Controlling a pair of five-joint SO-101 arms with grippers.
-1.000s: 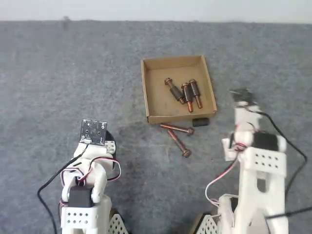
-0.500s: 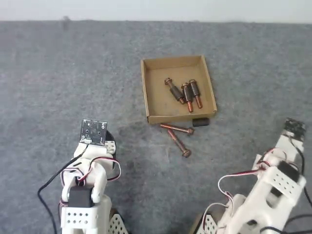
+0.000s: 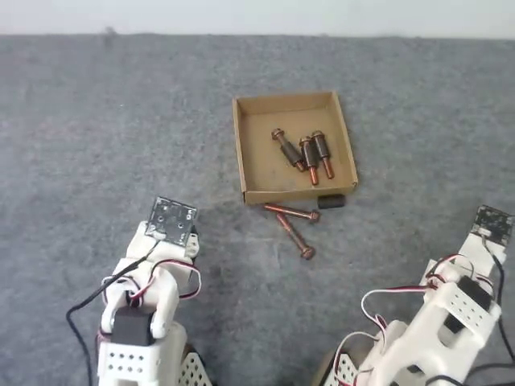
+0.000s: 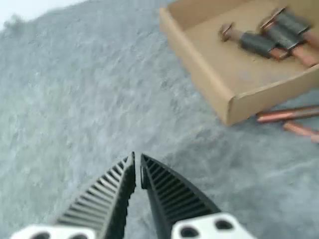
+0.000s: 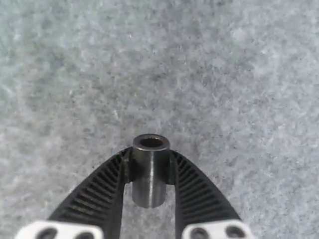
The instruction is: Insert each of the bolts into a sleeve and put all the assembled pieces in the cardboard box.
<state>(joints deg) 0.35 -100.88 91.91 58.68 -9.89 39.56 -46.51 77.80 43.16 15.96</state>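
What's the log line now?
left end effector: shut, empty | right end effector: shut on sleeve | cardboard box: three assembled pieces | table: two bare bolts, one loose sleeve

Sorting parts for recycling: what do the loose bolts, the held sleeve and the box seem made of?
Loose bolts: likely copper-plated metal, shiny reddish-orange.
Sleeve: dark grey with a metallic sheen, smooth bore; metal or hard plastic.
Box: plain brown cardboard, matte, folded walls.

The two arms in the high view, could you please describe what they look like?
The white plastic left arm and right arm have rows of small holes, black motors, and loose red, white and black wires. Their fingers are black, tapered and ribbed.
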